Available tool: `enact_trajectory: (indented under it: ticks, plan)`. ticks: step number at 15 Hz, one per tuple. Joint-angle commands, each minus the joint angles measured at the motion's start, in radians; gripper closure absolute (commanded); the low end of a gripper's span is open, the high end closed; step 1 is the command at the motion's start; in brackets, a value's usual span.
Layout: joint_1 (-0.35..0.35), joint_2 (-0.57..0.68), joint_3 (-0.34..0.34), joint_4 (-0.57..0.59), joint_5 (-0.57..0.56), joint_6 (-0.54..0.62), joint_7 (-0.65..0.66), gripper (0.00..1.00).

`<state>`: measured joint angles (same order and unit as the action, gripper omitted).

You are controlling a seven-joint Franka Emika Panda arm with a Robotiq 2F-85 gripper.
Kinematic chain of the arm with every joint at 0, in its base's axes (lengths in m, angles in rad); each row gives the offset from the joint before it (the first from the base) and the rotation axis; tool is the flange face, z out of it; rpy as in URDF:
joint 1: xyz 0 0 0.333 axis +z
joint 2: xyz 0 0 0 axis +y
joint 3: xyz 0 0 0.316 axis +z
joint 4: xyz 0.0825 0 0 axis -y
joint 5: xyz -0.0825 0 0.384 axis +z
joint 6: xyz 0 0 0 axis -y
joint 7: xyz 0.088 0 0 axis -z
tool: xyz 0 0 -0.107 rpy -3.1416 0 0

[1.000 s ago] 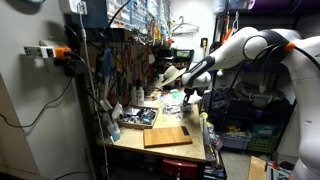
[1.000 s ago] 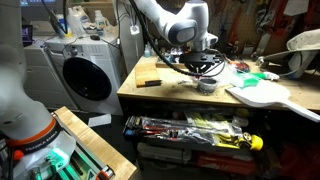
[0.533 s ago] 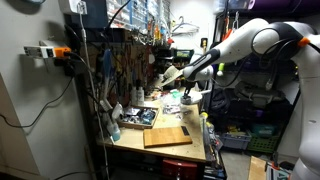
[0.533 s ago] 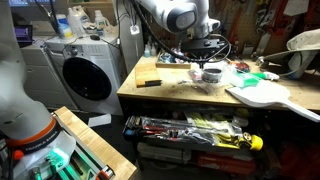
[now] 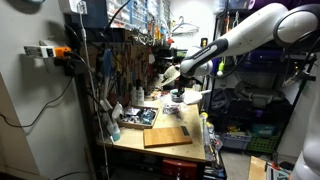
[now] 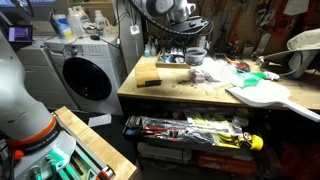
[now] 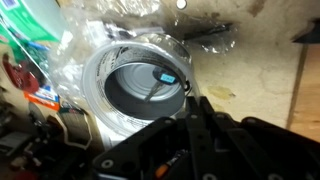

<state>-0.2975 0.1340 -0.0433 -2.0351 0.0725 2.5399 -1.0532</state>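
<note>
Round white-rimmed grey tub (image 7: 140,88) apparently pinched at rim by gripper (image 7: 192,108), held above crinkled clear plastic sheet (image 7: 225,60) on wooden workbench (image 6: 170,92). Risks:
- Thin rim hold: tub could be tilted, slipped, dropped.
- Plastic could be snagged.

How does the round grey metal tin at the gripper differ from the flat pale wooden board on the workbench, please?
The round grey metal tin is a hollow, open-topped cylinder; the flat pale wooden board is a thin slab with a handle. The tin appears held in the gripper, off the workbench; the board lies flat on it. The tin looks far smaller across than the board. Both are light in colour.
</note>
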Motion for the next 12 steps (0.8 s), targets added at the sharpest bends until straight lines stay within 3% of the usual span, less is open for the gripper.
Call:
enact_trajectory:
  ticks: [1,5,11,12]
  plan:
    - [0.073,-0.144,0.011,-0.154,0.005,0.026,-0.126,0.99]
    - [0.161,-0.265,0.014,-0.261,0.083,-0.037,-0.272,0.99]
    - [0.287,-0.425,-0.041,-0.376,0.245,-0.19,-0.515,0.99]
    - [0.272,-0.336,-0.023,-0.31,0.172,-0.14,-0.4,0.94]
